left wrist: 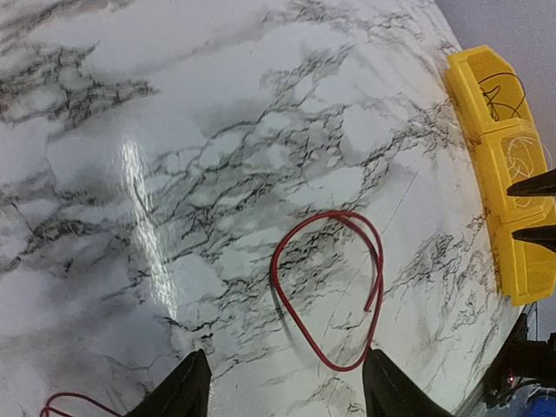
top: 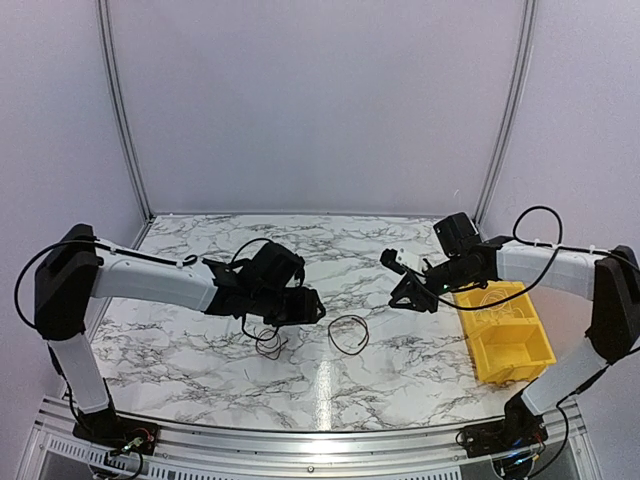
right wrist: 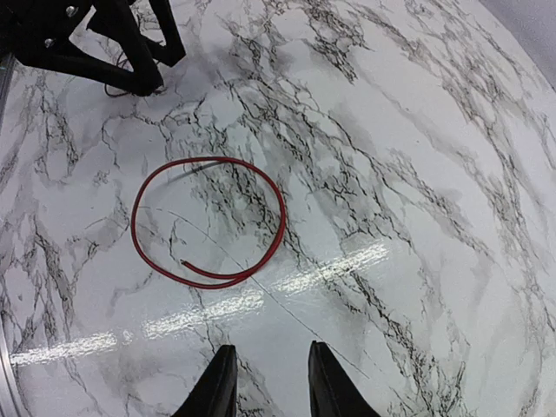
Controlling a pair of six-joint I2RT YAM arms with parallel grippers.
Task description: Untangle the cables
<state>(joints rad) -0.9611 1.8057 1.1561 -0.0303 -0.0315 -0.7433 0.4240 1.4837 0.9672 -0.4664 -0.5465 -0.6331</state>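
We see one red cable (right wrist: 217, 160) lying flat and by itself on the marble table (top: 200, 340), curled into a single round loop with its ends running side by side for a short stretch. Just to the left of it in the top view we make out a small tangle (top: 268, 343) of thin dark loops bunched together, a red strand (left wrist: 74, 396) showing nearby, though how they cross we cannot tell. In the yellow bin (left wrist: 521, 269), a black wire (left wrist: 502, 94) lies coiled in one compartment and a pale wire (left wrist: 524, 156) in the next.
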